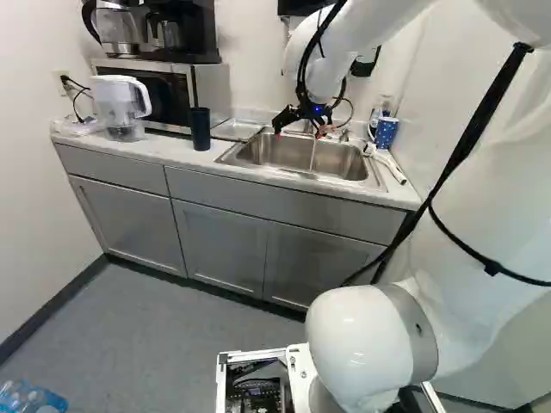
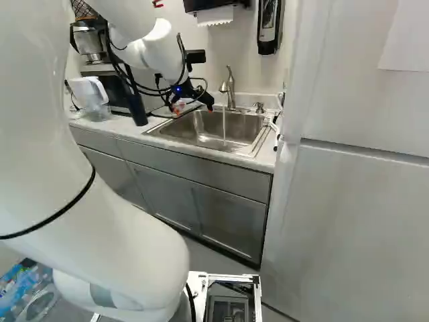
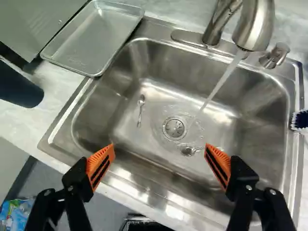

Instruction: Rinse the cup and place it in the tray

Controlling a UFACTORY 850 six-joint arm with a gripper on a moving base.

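Wrist view shows the jaws wide open, with nothing between the orange pads (image 3: 101, 166). They hang over the sink (image 3: 159, 103). If the arm swings low to get the cup, it could bump the sink's edge or knock the cup over, as the cup looks tall and thin. A wet cup could slip out if the jaws pinch it only a bit. Lifted too high under the tap (image 3: 255, 29), it could hit the metal; tipped badly, the running water (image 3: 219, 86) could splash the bench (image 3: 55, 103). The dark cup (image 3: 19, 86), likely the one to rinse, stands on the bench, outside the jaws and off to their left in the left base view. The tray (image 3: 96, 38) lies near it, by the sink.
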